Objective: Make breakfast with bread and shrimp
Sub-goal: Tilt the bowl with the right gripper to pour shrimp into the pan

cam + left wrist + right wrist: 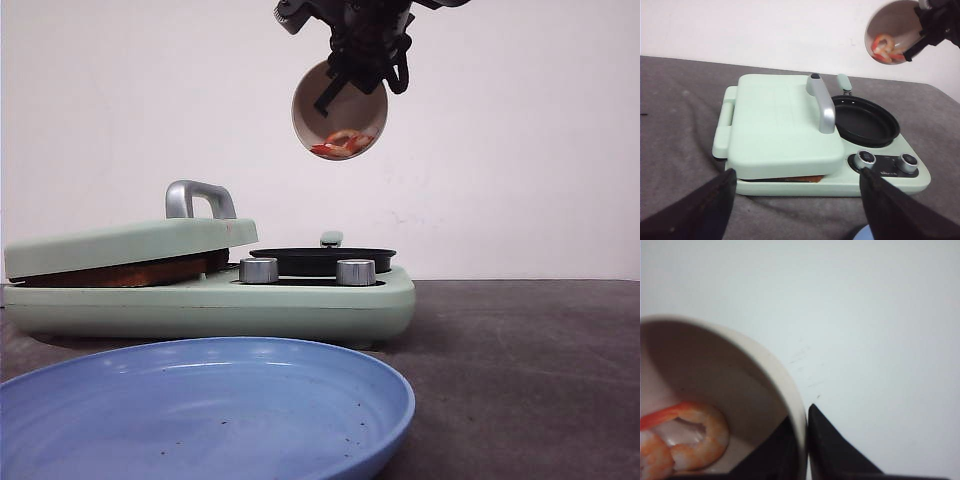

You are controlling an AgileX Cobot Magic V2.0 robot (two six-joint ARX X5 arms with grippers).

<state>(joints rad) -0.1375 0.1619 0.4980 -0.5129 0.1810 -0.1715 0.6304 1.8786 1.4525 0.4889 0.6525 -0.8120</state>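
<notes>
My right gripper [345, 85] is shut on the rim of a beige bowl [340, 112], one finger inside and one outside. It holds the bowl tipped on its side, high above the black pan [336, 259]. Red-orange shrimp [341, 145] lie against the bowl's lower wall, and the same shrimp [682, 440] show in the right wrist view. A brown edge of bread [125, 272] shows under the closed green lid [780, 125] of the breakfast maker. My left gripper [796, 200] hangs open in front of the machine, holding nothing.
A blue plate [200, 410] lies at the front of the dark table. Two silver knobs [258, 270] sit on the machine's front, beside the pan. The lid has a silver handle [198, 197]. A white wall stands behind.
</notes>
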